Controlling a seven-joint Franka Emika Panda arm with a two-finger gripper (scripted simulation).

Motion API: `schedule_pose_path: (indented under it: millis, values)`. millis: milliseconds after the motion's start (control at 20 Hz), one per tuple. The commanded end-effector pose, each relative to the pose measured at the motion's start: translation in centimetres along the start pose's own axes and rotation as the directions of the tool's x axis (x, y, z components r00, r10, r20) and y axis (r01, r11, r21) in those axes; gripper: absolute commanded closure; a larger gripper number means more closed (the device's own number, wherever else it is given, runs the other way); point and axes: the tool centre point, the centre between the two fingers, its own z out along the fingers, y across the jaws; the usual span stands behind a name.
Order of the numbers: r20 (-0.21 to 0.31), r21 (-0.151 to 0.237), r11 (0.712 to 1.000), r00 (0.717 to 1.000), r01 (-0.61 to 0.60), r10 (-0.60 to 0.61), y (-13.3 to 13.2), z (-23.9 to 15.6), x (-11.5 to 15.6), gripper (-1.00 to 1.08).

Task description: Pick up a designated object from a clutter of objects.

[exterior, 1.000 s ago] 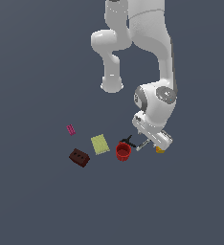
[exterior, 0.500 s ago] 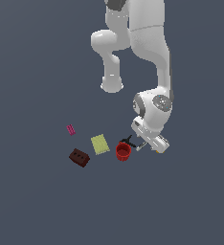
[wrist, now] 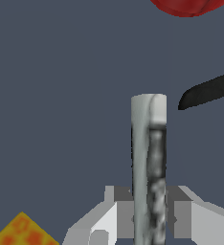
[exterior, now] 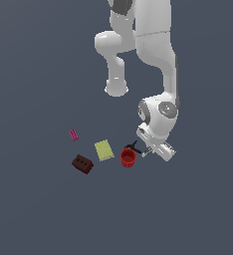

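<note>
Where wrist view crops your gripper, fingers sit clamped on grey stick; red cup, yellow block cut by frame edges.

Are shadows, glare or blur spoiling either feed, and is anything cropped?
Exterior view: flat, even light, no cast shadows or glare; the red cup and brick read sharp but tiny. Wrist view: the stick between the fingers looks blotchy and pixelated up close; the cup and yellow block are cropped at the frame's edges.
</note>
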Motion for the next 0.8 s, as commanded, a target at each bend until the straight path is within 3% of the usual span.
schedule_pose_path:
  millis: [0, 750]
  values:
    - [0.0, 0.0, 1.0, 1.0, 0.0, 0.0, 0.0, 0.0, 0.0, 1.08]
    - [0.0, 0.0, 1.0, 1.0, 0.0, 0.0, -0.1, -2.5, -0.2, 1.08]
